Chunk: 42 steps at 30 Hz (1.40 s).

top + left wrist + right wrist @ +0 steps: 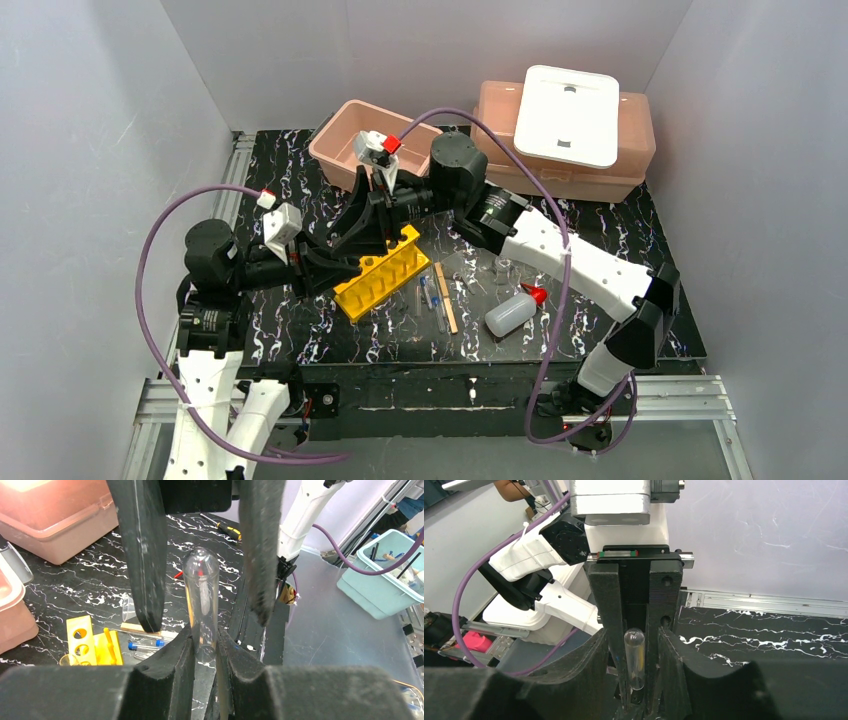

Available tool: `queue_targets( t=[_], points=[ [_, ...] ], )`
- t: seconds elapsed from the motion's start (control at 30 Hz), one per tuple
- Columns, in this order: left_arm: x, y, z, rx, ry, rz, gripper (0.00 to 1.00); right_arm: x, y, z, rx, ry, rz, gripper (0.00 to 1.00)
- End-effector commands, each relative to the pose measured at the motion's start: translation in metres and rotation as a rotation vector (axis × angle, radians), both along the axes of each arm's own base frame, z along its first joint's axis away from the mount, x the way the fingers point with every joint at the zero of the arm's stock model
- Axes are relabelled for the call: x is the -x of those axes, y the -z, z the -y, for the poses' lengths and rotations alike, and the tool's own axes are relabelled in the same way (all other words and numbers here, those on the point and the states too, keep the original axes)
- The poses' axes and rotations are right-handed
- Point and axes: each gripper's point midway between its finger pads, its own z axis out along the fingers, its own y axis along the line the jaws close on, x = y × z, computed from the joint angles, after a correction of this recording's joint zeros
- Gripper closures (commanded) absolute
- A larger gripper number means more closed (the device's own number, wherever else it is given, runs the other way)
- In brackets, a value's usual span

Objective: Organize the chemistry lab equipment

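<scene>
Looks like a mid-air handover: the left gripper (204, 647) has its jaws clamped on the lower end of a glass tube (200, 595), holding it up off the table (290, 170) just beside the yellow rack (380, 272). The right gripper (636, 640) faces it head-on, jaws apart, one finger on each side of the tube's rounded top with a gap showing on both sides. So the step in hand is passing this tube across, likely so it can go into a rack hole. Next, the right jaws need to pinch squarely and gently on the glass before the left lets go. The squeeze bottle (512, 312) and wooden stick (445, 297) lie on the table, not yet sorted.
</scene>
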Motion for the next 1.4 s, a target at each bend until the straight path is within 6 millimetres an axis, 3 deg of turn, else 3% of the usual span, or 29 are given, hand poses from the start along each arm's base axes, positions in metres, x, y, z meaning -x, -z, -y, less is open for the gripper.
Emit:
queue_targets(
  t=[0.0,0.3,0.33,0.37,0.43,0.47,0.5,0.73,0.87,0.97,1.1,1.37],
  points=[
    [0.001,-0.001,0.001,-0.01,0.01,0.013,1.0,0.011,-0.028,0.001,-0.075,-0.045,0.039,0.54],
    [-0.001,-0.001,0.0,-0.015,-0.003,0.019,1.0,0.01,-0.024,0.003,-0.064,-0.031,0.033,0.85],
    [-0.004,-0.003,-0.001,-0.018,-0.027,0.024,0.88,0.009,-0.022,0.005,-0.058,-0.013,0.042,0.92],
    [-0.005,-0.004,-0.002,-0.019,-0.04,0.02,0.7,0.007,-0.02,0.005,-0.054,-0.002,0.046,0.93],
    [-0.007,-0.006,-0.003,-0.024,-0.062,0.023,0.24,0.005,-0.018,0.009,-0.048,0.025,0.056,0.94],
    [-0.007,-0.006,-0.004,-0.027,-0.073,0.026,0.06,0.003,-0.015,0.01,-0.041,0.041,0.058,0.95],
    [-0.007,-0.006,-0.005,-0.029,-0.085,0.027,0.02,0.0,-0.01,0.011,-0.033,0.059,0.058,0.95],
    [-0.01,0.008,-0.018,-0.09,-0.212,0.023,0.02,-0.027,0.031,0.027,0.03,0.243,0.038,0.99],
    [-0.043,0.029,-0.047,-0.142,-0.49,-0.02,0.02,-0.044,0.075,0.03,0.073,0.358,0.03,0.99],
    [-0.058,0.042,-0.067,-0.151,-0.647,-0.032,0.02,-0.049,0.104,0.025,0.094,0.387,0.011,0.99],
    [-0.063,0.063,-0.076,-0.163,-0.715,-0.092,0.02,-0.054,0.141,0.014,0.123,0.441,0.032,0.99],
    [-0.071,0.086,-0.079,-0.2,-0.728,-0.121,0.02,-0.075,0.176,-0.007,0.044,0.589,0.11,0.99]
  ],
)
